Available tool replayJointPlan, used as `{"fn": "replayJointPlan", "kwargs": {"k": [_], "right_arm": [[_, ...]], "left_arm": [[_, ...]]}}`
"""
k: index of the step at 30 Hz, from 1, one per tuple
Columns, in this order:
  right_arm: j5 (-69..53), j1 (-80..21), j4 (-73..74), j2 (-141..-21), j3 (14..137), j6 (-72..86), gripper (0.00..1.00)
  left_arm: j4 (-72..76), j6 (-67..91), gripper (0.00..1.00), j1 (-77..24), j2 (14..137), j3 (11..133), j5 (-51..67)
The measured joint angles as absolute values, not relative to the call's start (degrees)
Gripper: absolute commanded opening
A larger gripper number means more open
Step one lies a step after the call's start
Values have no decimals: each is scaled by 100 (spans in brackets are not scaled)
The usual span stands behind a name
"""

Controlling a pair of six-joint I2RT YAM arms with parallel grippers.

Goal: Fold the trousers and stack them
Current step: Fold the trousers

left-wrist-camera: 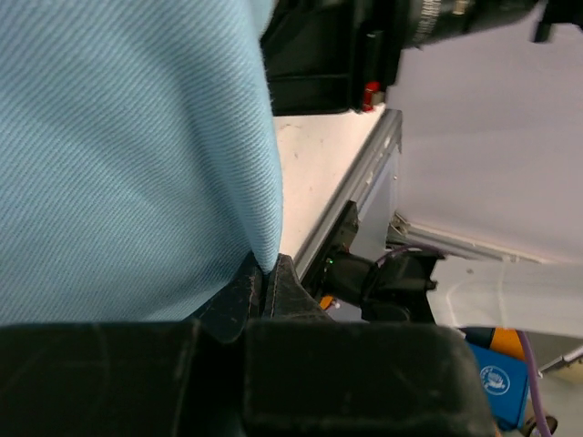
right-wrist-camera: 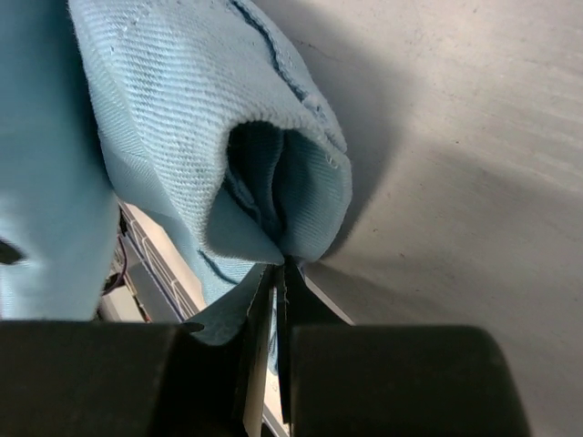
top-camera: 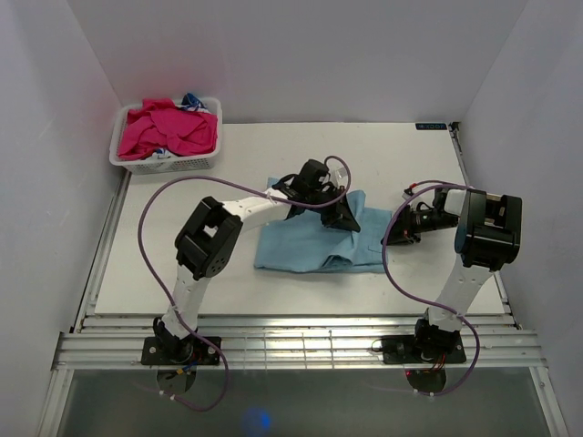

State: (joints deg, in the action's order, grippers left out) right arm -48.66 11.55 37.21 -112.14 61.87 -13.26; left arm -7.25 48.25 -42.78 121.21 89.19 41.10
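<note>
Two hands (left-wrist-camera: 269, 270) (right-wrist-camera: 281, 269), one trousers pair (top-camera: 305, 248)

Light blue trousers (top-camera: 301, 250) (fine diagonal weave up close), magenta garments (top-camera: 168, 132) in a white basket (top-camera: 164, 167).

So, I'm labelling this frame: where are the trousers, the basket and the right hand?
trousers (top-camera: 305, 248), top view, middle of the flat blue fabric.
basket (top-camera: 168, 166), top view, its white front wall.
right hand (right-wrist-camera: 281, 267), right wrist view, between its fingertips pinching the trousers.
</note>
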Motion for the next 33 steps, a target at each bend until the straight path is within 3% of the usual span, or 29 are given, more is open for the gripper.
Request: {"fn": "replayJointPlan", "kwargs": {"k": [15, 33], "right_arm": [[-5052, 1022, 3524, -11212, 6020, -1179, 8], [-4950, 1000, 3822, -11212, 6147, -1334, 8]], "left_arm": [[-1535, 5015, 0, -4722, 12687, 10582, 2624], [-1446, 5205, 0, -5002, 13498, 11133, 2453]]}}
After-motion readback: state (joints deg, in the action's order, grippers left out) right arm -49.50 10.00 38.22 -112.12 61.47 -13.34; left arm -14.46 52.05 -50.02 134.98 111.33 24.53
